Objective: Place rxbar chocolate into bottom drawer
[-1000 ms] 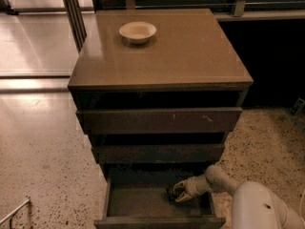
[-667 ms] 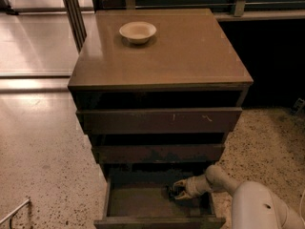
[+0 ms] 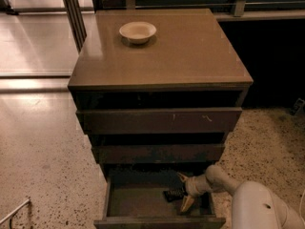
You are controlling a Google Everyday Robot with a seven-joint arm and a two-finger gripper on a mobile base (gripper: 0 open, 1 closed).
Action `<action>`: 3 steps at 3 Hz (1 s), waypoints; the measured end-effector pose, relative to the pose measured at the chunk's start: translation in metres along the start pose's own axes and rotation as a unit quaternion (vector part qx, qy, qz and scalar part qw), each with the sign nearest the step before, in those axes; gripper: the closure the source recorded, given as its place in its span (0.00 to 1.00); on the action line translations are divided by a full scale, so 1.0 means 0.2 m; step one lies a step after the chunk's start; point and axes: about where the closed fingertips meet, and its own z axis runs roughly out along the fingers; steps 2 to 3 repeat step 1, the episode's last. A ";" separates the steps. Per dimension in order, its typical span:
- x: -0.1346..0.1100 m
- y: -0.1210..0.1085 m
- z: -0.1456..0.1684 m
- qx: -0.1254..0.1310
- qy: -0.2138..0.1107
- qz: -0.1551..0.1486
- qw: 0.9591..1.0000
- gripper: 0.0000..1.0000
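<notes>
- While the bottom drawer (image 3: 133, 202) stood pulled well out from the cabinet, the rxbar chocolate (image 3: 172, 194) lay inside it, a small dark bar on the tan-brown floor in the right half of the box.
- The bar sat just left of the gripper (image 3: 185, 190), at the mouth between its two fingers. Whether either finger touched it could not be told.
- The gripper was down inside the drawer at its right side and pointed left. Its pale yellowish fingers (image 3: 187, 203) were spread well apart, one toward the back of the drawer and one toward the front, and were not clamped on the bar.
- Behind the gripper, the white arm (image 3: 221, 178) ran to the right over the drawer's right wall and met the rounded white robot body (image 3: 259, 206) in the lower right corner.
- Above the open drawer were the middle drawer (image 3: 157, 153) and the top drawer (image 3: 159, 120), both dark brown with plain fronts and a dark gap over each.
- The cabinet top (image 3: 190, 51) was a smooth brown slab.
- A cream round bowl (image 3: 137, 32) stood upright on it near the back left, well apart from the bar.
- A speckled floor (image 3: 43, 147) surrounded the cabinet and was lit more brightly to the left.
</notes>
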 end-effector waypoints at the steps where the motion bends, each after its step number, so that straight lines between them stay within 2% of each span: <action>1: 0.00 0.00 0.00 0.000 0.000 0.000 1.000 0.00; 3: 0.00 0.00 0.00 0.000 0.000 0.000 1.000 0.00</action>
